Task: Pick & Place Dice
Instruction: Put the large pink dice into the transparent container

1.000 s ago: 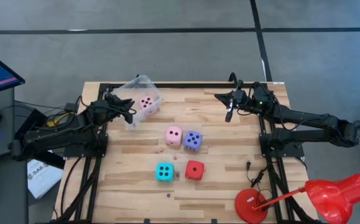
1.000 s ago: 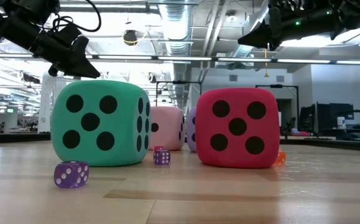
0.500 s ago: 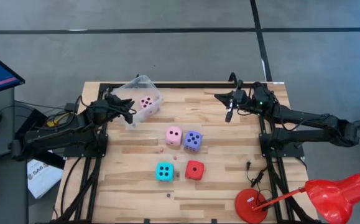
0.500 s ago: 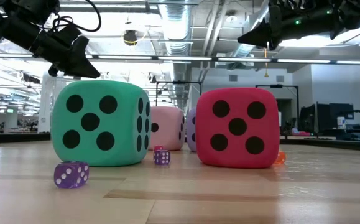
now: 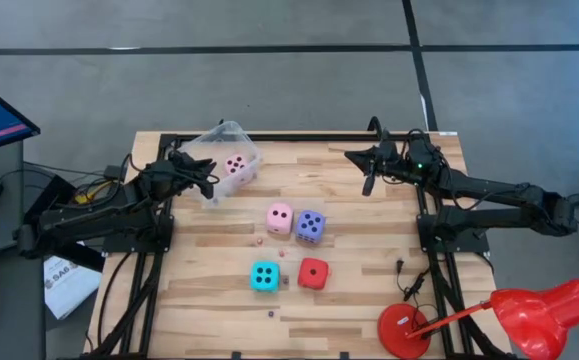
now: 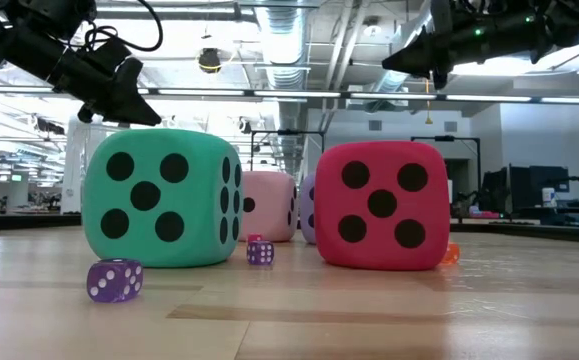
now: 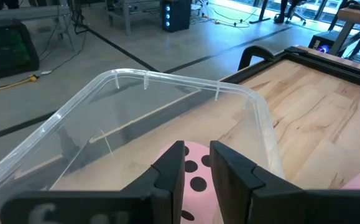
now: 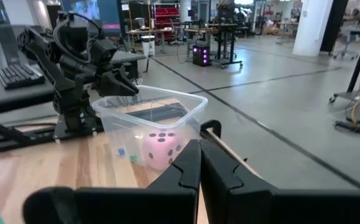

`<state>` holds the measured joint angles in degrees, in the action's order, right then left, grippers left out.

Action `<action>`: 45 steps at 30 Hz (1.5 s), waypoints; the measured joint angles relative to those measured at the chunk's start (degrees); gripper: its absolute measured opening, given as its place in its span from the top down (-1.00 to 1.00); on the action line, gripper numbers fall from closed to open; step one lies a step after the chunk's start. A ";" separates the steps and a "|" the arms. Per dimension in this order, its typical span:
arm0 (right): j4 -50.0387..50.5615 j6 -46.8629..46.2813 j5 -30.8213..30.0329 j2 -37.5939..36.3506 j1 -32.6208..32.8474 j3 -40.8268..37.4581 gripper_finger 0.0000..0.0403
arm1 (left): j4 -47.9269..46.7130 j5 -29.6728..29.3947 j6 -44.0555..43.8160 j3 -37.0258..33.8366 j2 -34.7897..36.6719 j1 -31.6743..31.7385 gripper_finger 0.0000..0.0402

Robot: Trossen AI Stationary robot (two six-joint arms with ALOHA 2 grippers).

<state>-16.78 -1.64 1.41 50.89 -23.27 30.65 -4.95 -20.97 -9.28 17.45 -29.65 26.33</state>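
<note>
From straight above we saw a wooden table [image 5: 369,290] with a dark arm reaching in from each side. The clear plastic tub [image 5: 225,160] sat tilted at the far left corner, and the left gripper [image 5: 207,181] hung above its near side, the fingers [image 7: 170,168] slightly apart and holding nothing. Inside the tub lay one pale pink die [image 5: 235,165]; the left wrist view showed that die just past the fingertips, behind the clear wall, which the overhead view could not make plain. The right gripper [image 5: 368,185] hung above the far right part of the table with its fingers [image 8: 186,168] pressed together on nothing, well apart from every die. Four dice stood on the open boards: a second pale pink die [image 5: 280,217] touching or just beside the violet-blue die [image 5: 310,226], and nearer the front edge the cyan die [image 5: 264,276] and the red die [image 5: 313,273] side by side with a gap between. The low view, level with the boards, showed the cyan die and red die looming in front and partly hiding the pink and violet-blue ones behind. Only that view made clear several tiny dice on the wood, among them a small purple die [image 6: 115,280] near the front. A red desk lamp [image 5: 509,315] stood at the table's near right corner.
</note>
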 joint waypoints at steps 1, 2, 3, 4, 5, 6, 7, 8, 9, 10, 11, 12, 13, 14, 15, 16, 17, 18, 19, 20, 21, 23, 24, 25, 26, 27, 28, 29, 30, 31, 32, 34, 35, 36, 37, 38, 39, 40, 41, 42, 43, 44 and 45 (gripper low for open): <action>0.00 -0.77 0.00 0.00 0.00 0.00 1.00 | 0.00 0.02 0.00 0.00 0.00 0.00 0.67; 0.00 -1.63 0.02 0.00 0.00 0.00 1.00 | 0.00 0.00 0.00 0.00 0.00 0.00 0.67; 0.02 -2.67 0.02 0.00 0.00 0.00 1.00 | 0.00 0.01 -0.01 0.00 0.00 0.00 0.67; 0.02 -3.66 0.02 0.00 0.00 0.00 1.00 | 0.00 0.01 0.00 0.00 0.00 0.00 0.67; 0.02 -4.55 0.02 -0.01 0.00 0.00 1.00 | 0.00 0.01 -0.01 0.00 0.00 0.00 0.67; 0.02 -5.25 0.02 0.00 0.00 0.00 1.00 | 0.00 0.01 -0.01 0.00 -0.01 0.00 0.67; 0.02 -5.82 0.02 -0.01 0.00 0.00 1.00 | 0.00 0.00 -0.01 0.00 -0.01 0.00 0.67; 0.02 -5.94 0.02 0.00 0.00 0.00 1.00 | 0.00 0.01 0.00 0.00 0.00 0.00 0.67; 0.02 -5.94 0.02 0.00 0.00 0.00 1.00 | 0.00 0.00 -0.02 0.00 0.00 0.00 0.67; 0.02 -5.94 0.03 0.00 0.00 0.00 1.00 | 0.00 0.02 -0.02 0.00 0.00 0.00 0.67; 0.02 -5.94 0.02 -0.01 0.00 0.00 1.00 | 0.00 0.00 0.00 0.00 0.00 0.00 0.67; 0.02 -5.94 0.02 0.00 0.00 0.00 1.00 | 0.00 0.00 0.00 0.00 0.00 0.00 0.67; 0.02 -5.94 0.04 -0.02 0.00 0.00 1.00 | 0.00 0.00 0.00 0.00 0.00 0.00 0.67; 0.02 -5.96 0.04 -0.01 0.00 0.00 1.00 | 0.00 0.00 0.00 0.00 0.00 0.00 0.67; 0.02 -5.94 0.04 -0.01 0.00 0.00 1.00 | 0.00 0.01 -0.01 0.00 0.00 0.00 0.67; 0.02 -5.95 0.04 -0.01 0.00 0.00 1.00 | 0.00 0.00 0.00 0.00 0.00 0.00 0.67; 0.02 -5.96 0.03 0.00 0.00 0.00 1.00 | 0.00 0.01 -0.01 0.00 0.00 0.00 0.67; 0.02 -5.96 0.04 -0.01 0.00 0.00 1.00 | 0.00 0.01 -0.02 0.00 0.00 0.00 0.67; 0.02 -5.96 0.04 0.00 0.00 0.00 1.00 | 0.00 0.00 -0.02 0.00 0.00 0.00 0.67; 0.02 -5.96 0.04 0.00 0.00 0.00 1.00 | 0.00 0.00 -0.02 0.00 0.00 0.00 0.67; 0.02 -5.96 0.04 0.00 0.00 0.00 1.00 | 0.00 0.00 0.00 0.00 0.00 0.00 0.67; 0.02 -5.96 0.04 0.00 0.00 0.00 1.00 | 0.00 0.01 -0.01 0.00 0.00 0.00 0.67; 0.02 -5.96 0.04 -0.02 0.00 0.00 1.00 | 0.00 0.01 0.00 0.00 0.00 0.00 0.67; 0.02 -5.96 0.04 -0.02 0.00 0.00 1.00 | 0.00 0.00 -0.02 0.00 0.00 0.00 0.67; 0.02 -5.96 0.04 0.00 0.00 0.00 1.00 | 0.00 0.00 0.00 0.00 0.00 0.00 0.67; 0.02 -5.96 0.04 0.00 0.00 0.00 1.00 | 0.00 0.02 0.00 0.00 0.00 0.00 0.67; 0.02 -5.96 0.04 0.00 0.00 0.00 1.00 | 0.00 0.00 -0.01 0.00 0.00 0.00 0.67; 0.04 -5.96 0.04 0.00 0.00 0.00 1.00 | 0.00 0.02 0.00 0.00 0.00 0.00 0.67; 0.04 -5.96 0.04 0.00 0.00 0.00 1.00 | 0.00 0.00 -0.02 0.00 0.00 0.00 0.67; 0.05 -5.96 0.04 0.00 0.00 0.00 1.00 | 0.00 0.02 0.00 0.00 0.00 0.00 0.67; 0.07 -5.93 0.04 0.00 0.00 0.00 1.00 | 0.00 0.00 0.00 -0.02 0.00 0.00 0.67; 0.07 -5.65 0.04 0.00 0.00 0.00 1.00 | 0.00 0.00 -0.01 -0.02 0.00 0.00 0.67; 0.07 -5.67 0.04 -0.02 0.00 0.00 1.00 | 0.00 0.00 0.00 -0.02 0.00 0.00 0.67; 0.07 -5.65 0.04 0.00 0.00 0.00 1.00 | 0.00 0.01 -0.01 -0.02 0.00 0.00 0.67; 0.07 -5.64 0.04 0.00 0.00 0.00 1.00 | 0.00 0.00 0.00 -0.02 0.00 0.00 0.67; 0.07 -5.62 0.04 0.00 0.00 0.00 1.00 | 0.00 0.01 -0.01 -0.02 0.00 0.00 0.67; 0.07 -5.51 0.04 -0.01 0.00 0.00 1.00 | 0.00 0.00 0.00 -0.02 0.00 0.00 0.67; 0.07 -5.47 0.04 -0.01 0.00 0.00 1.00 | 0.00 0.02 -0.02 -0.02 0.00 0.00 0.67; 0.07 -5.45 0.04 0.00 0.00 0.00 1.00 | 0.00 0.00 -0.02 -0.02 0.00 0.00 0.67; 0.07 -5.41 0.03 -0.01 0.00 0.00 1.00 | 0.00 0.00 -0.02 -0.02 0.00 0.00 0.67; 0.07 -5.41 0.02 0.00 -0.03 0.00 1.00 | 0.00 0.01 0.00 -0.02 0.00 0.00 0.67; 0.05 -5.27 0.04 0.08 -0.15 0.00 1.00 | 0.00 0.00 0.00 -0.02 0.00 0.00 0.67; 0.06 -5.26 0.04 0.15 -0.22 0.00 1.00 | 0.00 0.01 0.00 -0.02 -0.01 0.00 0.67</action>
<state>-16.71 -6.90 1.45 51.04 -23.48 30.65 -4.95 -20.96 -9.28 17.43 -29.66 26.33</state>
